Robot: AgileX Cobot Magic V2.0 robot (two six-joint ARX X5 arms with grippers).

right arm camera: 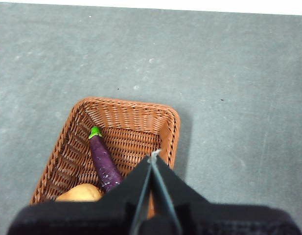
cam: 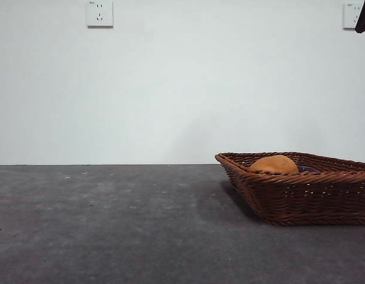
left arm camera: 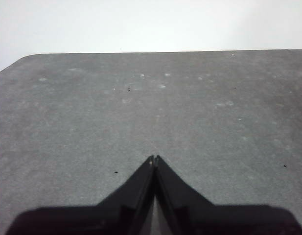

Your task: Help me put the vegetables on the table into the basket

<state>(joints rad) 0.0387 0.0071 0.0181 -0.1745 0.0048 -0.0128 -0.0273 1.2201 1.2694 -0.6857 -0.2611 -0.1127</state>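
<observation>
One basket [right arm camera: 122,147] stands on the table [cam: 111,225], and two vegetables show inside it: one purple eggplant [right arm camera: 104,162] with a green stem and one tan-orange potato [right arm camera: 80,193]. No third vegetable can be made out in any view; part of the basket floor is hidden behind the right arm.

The right gripper [right arm camera: 154,155] hangs above the basket, its two jaws pressed together at the tips with nothing between them. In the right wrist view the eggplant lies just beside the jaws, its stem end pointing away from them, and the potato sits near the jaws' base at the eggplant's other end, seemingly touching it. In the front view the potato [cam: 274,164] rises just over the braided rim, with a sliver of purple beside it, and one black tip shows at a top corner.

The left gripper [left arm camera: 154,158] is over bare table, well apart from the basket, its two jaws likewise closed together and holding nothing.
</observation>
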